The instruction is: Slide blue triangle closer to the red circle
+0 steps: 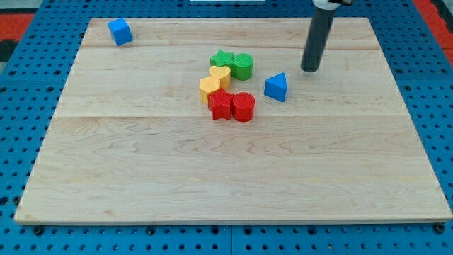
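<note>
My tip (310, 69) is resting on the board (212, 184) near its top right corner, up and to the view's right of the blue triangle (277, 87), close to it but not touching. There being no pincer on this arm, only a plain rod, there is nothing to be apart, together or clamped.

The blue triangle is sitting just right of the board's middle, nearer the top edge, with a small gap between it and the red circle (243, 107), which is lying down and to its left. That circle is touching a red star (221, 105) on its left. Above those two, yellow blocks (214, 81) and green blocks (233, 64) are crowding together in one cluster. A blue cube (120, 32) is sitting far off by the top left corner.

To do this well, I'd say the tip is already standing on the useful side. It should be pressing the triangle's upper right face and travelling down-left, straight along the line to the circle, slowly, since an off-centre push would likely be spinning the triangle aside. Stopping short of the circle would be keeping the cluster undisturbed.
</note>
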`<state>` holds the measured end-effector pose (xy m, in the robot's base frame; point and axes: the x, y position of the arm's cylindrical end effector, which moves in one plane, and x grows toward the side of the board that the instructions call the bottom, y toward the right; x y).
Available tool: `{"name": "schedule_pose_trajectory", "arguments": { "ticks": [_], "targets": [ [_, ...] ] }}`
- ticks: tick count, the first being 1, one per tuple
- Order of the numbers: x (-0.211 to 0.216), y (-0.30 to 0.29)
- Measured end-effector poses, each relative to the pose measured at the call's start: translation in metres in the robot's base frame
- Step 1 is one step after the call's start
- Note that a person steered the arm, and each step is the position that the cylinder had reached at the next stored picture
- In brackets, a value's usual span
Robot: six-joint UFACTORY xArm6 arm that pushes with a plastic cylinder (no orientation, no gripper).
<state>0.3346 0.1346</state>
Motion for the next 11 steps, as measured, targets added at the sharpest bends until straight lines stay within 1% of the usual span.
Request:
{"name": "schedule_pose_trajectory", "arguments": {
  "ticks": [1, 2, 3, 4, 6, 7, 8, 11],
  "targets": [
    [0.000, -0.025],
    [0.012, -0.039],
    [0.048, -0.040],
    [0.054, -0.040],
    [0.054, -0.057],
    [0.043, -0.058],
    [0.043, -0.067],
    [0.060, -0.080]
  ]
}}
